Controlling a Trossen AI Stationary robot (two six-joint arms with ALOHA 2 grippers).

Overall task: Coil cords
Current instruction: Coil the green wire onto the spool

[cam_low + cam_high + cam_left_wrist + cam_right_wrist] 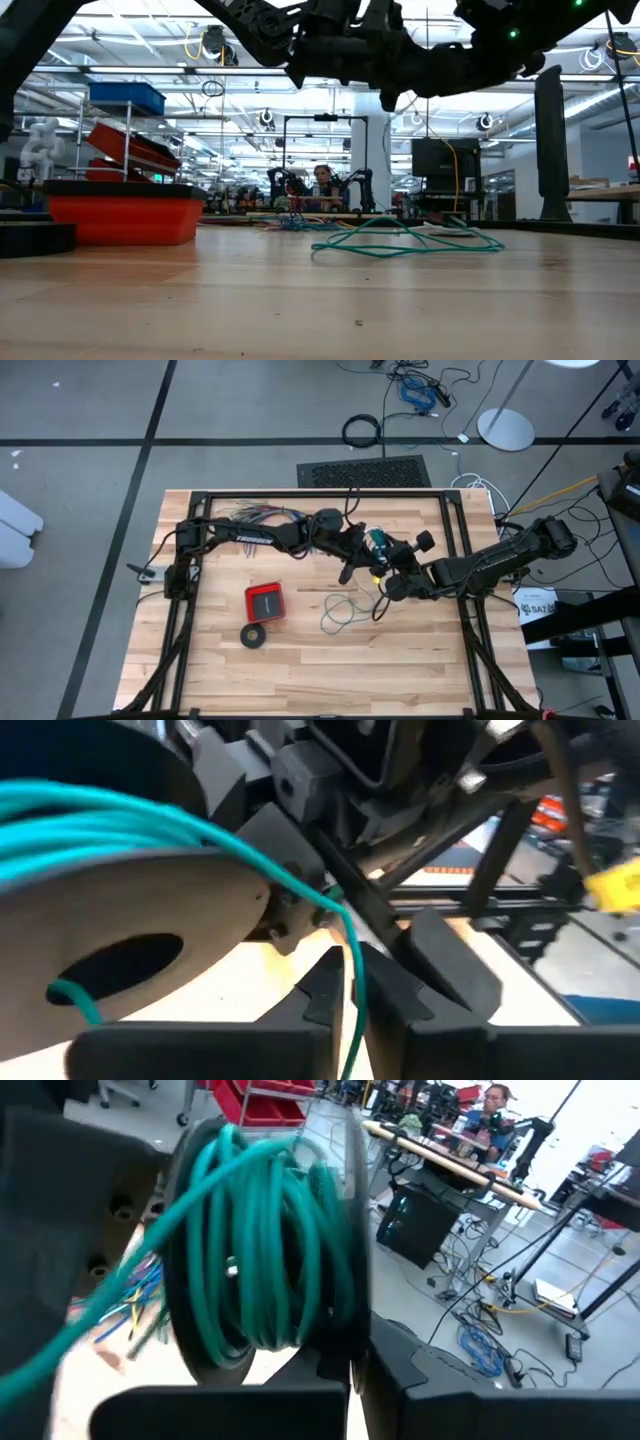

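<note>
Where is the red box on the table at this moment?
In the high view the red box lies on the table's left half, just above the black ring and left of the loose teal wire.

I was running the rig in a robotics lab: ceiling strip lights (150, 70), red storage bins (125, 148), more arm stations (320, 190) behind.

You see a thin teal-green wire (265, 1245) wound on a dark spool, a pale wood-grain desk (300, 660), a flat red box (265, 602), a black tape-like ring (254, 635), and a fanned bundle of many-coloured wires (265, 513).
</note>
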